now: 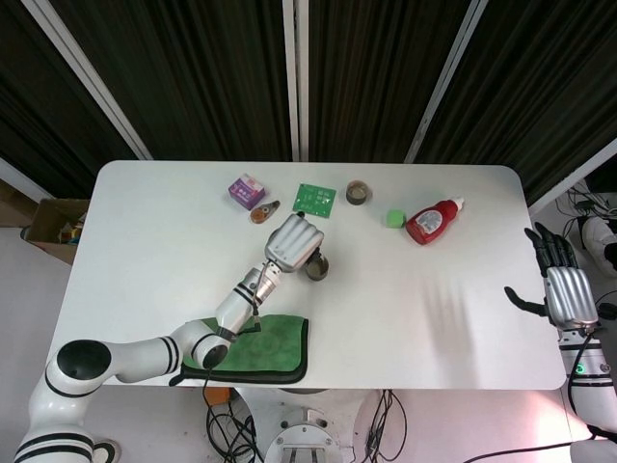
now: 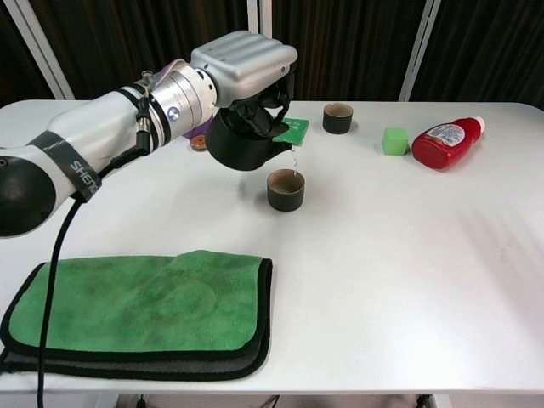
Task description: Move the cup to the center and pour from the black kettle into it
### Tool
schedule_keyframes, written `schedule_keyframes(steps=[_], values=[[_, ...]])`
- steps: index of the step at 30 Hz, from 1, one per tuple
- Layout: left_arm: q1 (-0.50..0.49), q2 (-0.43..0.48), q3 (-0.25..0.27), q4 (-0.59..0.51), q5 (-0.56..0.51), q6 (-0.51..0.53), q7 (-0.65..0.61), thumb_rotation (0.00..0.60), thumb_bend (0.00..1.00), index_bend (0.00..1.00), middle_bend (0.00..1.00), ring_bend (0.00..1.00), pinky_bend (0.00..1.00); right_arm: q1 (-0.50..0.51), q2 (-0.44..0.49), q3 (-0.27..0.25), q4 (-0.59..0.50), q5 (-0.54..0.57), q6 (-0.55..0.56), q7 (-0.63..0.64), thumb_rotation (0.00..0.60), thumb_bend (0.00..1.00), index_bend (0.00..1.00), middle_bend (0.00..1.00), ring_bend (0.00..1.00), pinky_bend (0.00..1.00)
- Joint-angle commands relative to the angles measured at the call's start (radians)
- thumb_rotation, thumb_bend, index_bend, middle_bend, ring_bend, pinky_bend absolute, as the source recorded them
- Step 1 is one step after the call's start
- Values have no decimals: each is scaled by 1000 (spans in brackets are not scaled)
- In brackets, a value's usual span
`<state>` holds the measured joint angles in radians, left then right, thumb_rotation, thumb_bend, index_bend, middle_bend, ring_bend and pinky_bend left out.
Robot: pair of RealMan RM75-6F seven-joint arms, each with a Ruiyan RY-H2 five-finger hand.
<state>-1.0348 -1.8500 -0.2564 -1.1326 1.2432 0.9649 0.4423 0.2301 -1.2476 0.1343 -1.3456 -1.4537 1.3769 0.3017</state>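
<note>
Only the chest view shows the left hand (image 2: 242, 64) gripping the tilted black kettle (image 2: 242, 143), a thin stream falling into the cup (image 2: 286, 189) just beside it. Two cups stand on the desk (image 2: 408, 255); the second cup (image 2: 337, 117) sits behind. The right hand (image 1: 564, 289), seen only overhead, hangs released.

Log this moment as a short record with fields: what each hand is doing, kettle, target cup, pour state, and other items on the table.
left hand: grips the black kettle from above
right hand: off the table's right edge, holds nothing, fingers apart
black kettle: lifted, tilted, spout toward the cup
cup: upright near table centre, just below the spout
pour: thin stream visible between spout and cup
other items: green cloth at the front left; second cup, green block, red bottle lying down, at the back
</note>
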Motion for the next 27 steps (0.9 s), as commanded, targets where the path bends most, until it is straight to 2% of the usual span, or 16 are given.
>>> schedule_keyframes(steps=[1, 27], values=[[0, 0, 1, -1, 2, 1, 1, 600, 465, 1000, 1000, 944, 522, 0, 0, 0, 0, 0, 0, -1, 600, 180, 0, 0, 0, 0], [2, 2, 8, -13, 21, 16, 17, 600, 465, 1000, 1000, 947, 530, -3, 8, 1, -11, 2, 3, -6, 600, 182, 0, 0, 0, 0]])
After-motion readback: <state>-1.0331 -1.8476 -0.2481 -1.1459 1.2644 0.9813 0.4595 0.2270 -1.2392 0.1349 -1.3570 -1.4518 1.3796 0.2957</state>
